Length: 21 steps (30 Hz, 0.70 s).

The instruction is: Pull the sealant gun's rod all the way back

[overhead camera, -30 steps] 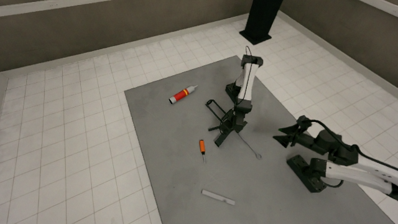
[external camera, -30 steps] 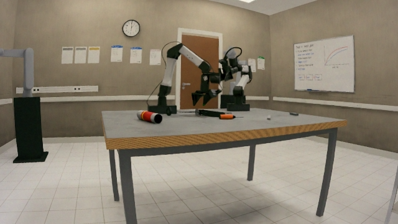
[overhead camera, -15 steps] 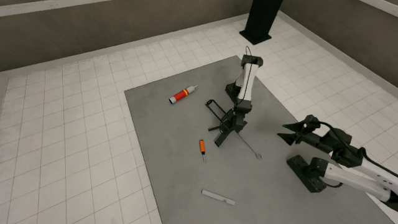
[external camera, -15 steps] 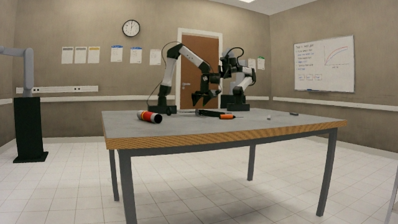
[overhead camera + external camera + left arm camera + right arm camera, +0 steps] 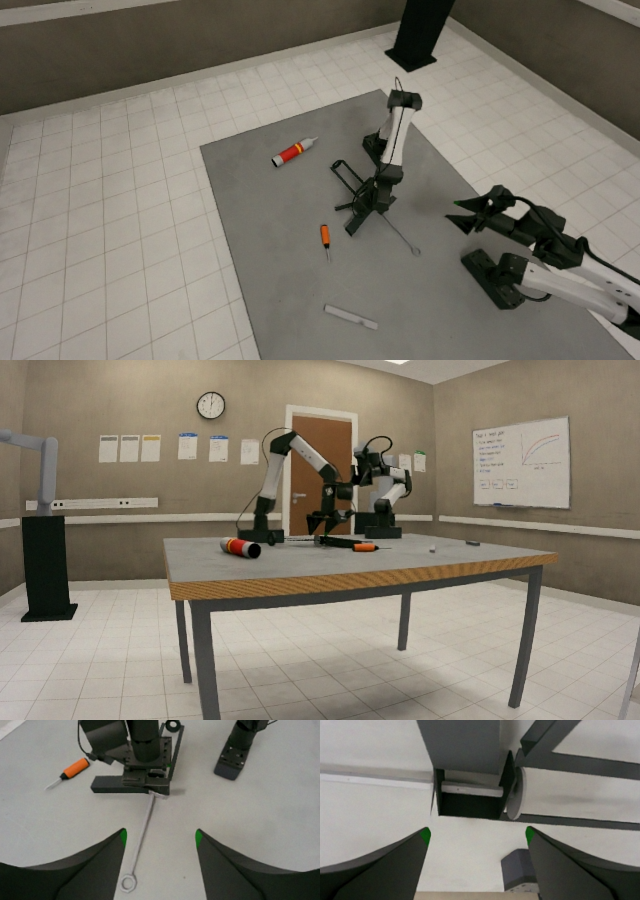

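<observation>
The dark sealant gun [image 5: 356, 224] [image 5: 108, 784] [image 5: 461, 744] lies on the table [image 5: 280, 200]. Its grey rod [image 5: 397, 234] [image 5: 142, 828] [image 5: 376, 780] sticks far out behind the handle, ending in a ring [image 5: 128, 875]. The disc [image 5: 517, 794] at the rod's front end sits close against the front of the housing. The thumb plate [image 5: 158, 795] stands just behind the handle. My right gripper [image 5: 324, 532] [image 5: 477, 828] is open, above the gun, holding nothing. My left gripper [image 5: 450, 209] [image 5: 161, 831] is open and empty, raised clear of the rod.
An orange screwdriver [image 5: 325, 235] [image 5: 365, 547] [image 5: 76, 768] lies near the handle. A red and grey cartridge [image 5: 290, 153] [image 5: 241, 548] lies beyond the gun's front. A flat grey bar [image 5: 350, 316] lies farther off. The right arm's base [image 5: 231, 762] stands beside the gun.
</observation>
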Tool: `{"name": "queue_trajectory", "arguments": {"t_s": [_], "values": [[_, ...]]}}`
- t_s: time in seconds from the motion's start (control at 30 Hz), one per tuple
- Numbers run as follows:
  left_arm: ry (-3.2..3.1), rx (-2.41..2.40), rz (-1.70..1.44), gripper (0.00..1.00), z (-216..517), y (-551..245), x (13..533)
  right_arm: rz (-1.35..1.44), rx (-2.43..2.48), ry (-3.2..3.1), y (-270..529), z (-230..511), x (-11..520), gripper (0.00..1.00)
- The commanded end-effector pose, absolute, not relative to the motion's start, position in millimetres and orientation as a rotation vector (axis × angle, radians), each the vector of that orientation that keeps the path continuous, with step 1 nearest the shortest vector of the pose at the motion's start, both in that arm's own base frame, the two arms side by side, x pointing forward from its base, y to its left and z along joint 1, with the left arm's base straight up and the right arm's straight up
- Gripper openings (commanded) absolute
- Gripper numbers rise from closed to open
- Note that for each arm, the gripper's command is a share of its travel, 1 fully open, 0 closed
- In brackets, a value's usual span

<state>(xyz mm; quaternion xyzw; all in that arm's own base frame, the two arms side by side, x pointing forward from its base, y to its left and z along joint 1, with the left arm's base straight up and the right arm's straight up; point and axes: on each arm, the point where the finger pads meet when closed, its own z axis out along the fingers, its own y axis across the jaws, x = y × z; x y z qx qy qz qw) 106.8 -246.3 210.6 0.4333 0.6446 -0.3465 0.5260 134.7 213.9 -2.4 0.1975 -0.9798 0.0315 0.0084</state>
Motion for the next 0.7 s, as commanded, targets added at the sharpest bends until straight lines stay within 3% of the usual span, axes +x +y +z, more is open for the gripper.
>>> {"name": "queue_trajectory", "arguments": {"t_s": [0.0,0.47,0.57,0.67], "values": [[1.535,1.014,-0.837,0.71,214.1,-248.3,107.8,0.107,0.630,-3.068,214.1,-15.0,137.5,1.00],[1.535,1.014,-0.837,0.71,214.1,-248.3,107.8,0.109,0.626,-3.070,213.3,-25.5,137.6,1.00],[1.535,1.014,-0.837,0.71,214.1,-248.3,107.8,0.109,0.628,-3.070,213.4,-25.4,137.7,0.73],[1.535,1.014,-0.837,0.71,214.1,-248.3,107.8,0.109,0.622,-3.072,213.6,-25.4,137.5,0.68]]}}
